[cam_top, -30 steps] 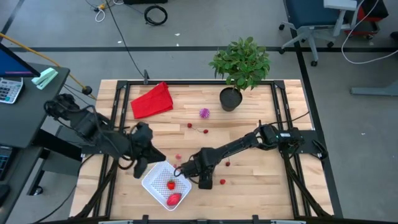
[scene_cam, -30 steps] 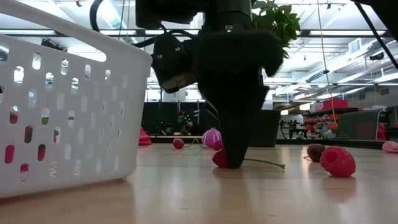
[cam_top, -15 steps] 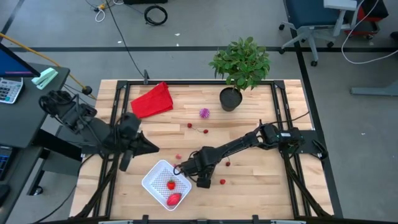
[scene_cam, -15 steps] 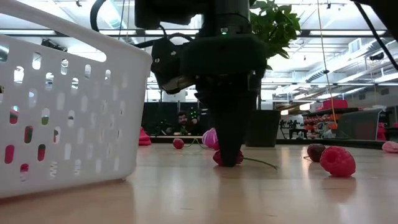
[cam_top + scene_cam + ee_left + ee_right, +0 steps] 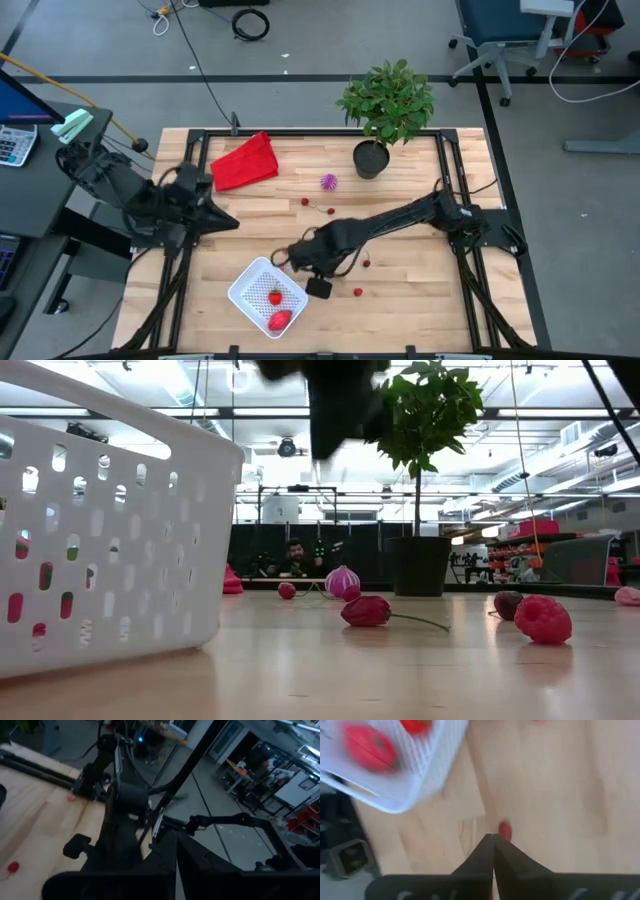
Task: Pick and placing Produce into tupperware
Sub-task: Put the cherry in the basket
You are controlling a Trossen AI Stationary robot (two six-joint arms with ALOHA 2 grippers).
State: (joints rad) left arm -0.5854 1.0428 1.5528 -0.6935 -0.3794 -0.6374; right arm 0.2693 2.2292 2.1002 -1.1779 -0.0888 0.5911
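Two red fruits (image 5: pixel 275 309) already lie in the white basket (image 5: pixel 247 285), which sits near the table's front edge at about seven o'clock from the table's middle; the rest of the produce is scattered on the wood. From where I stand, the right gripper (image 5: pixel 292 258) hangs just off the basket's two-o'clock corner, lifted clear of the boards, and its wrist camera shows the two fingers (image 5: pixel 493 851) pressed together with nothing between them, a small red piece (image 5: pixel 505 831) lying on the table just past their tips. In the low view a stemmed cherry (image 5: pixel 367 610) rests untouched on the wood, so I judge the claw to be empty. If it now swings over the basket, nothing goes in. The stem could also roll the cherry away when the fingers come down again. Close to the basket wall as the gripper is, a careless descent might nudge the basket and spill the strawberry. The purple spiky ball (image 5: pixel 327 182) and two more red bits (image 5: pixel 318 207) wait near the plant pot (image 5: pixel 370 160), at roughly twelve o'clock. The left gripper (image 5: pixel 225 223) is drawing back at nine o'clock, closed.
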